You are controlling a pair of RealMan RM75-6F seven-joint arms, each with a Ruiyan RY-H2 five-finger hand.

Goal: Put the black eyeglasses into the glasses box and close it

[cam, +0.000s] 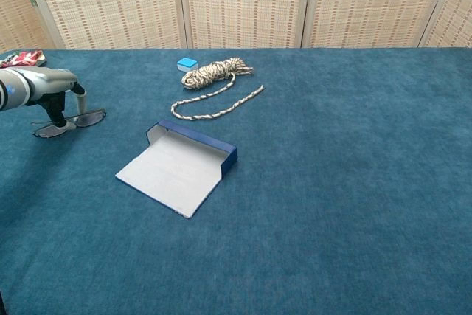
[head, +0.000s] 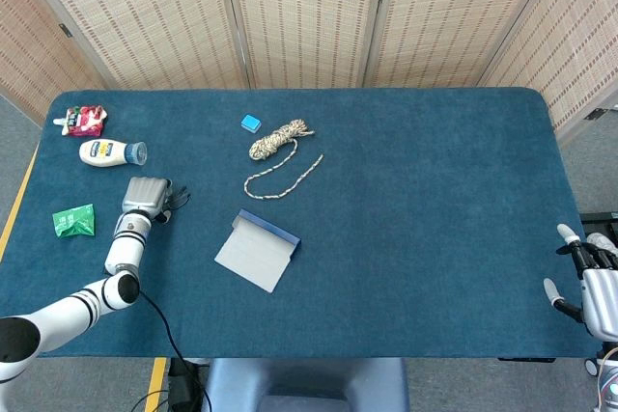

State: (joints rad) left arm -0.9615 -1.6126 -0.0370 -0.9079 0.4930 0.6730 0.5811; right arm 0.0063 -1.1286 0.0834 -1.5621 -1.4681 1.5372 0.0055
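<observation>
The black eyeglasses lie flat on the blue cloth at the left; the head view shows only a bit of their frame beside my hand. My left hand is low over them. Its fingers are apart and reach down to the frame near its middle. The glasses box lies open to the right of them, with a dark blue shell and a pale lid flat on the table. My right hand hangs beyond the table's right edge with its fingers spread, holding nothing.
A coiled rope and a small blue block lie behind the box. A mayonnaise bottle, a red packet and a green packet sit near the left edge, around my left hand.
</observation>
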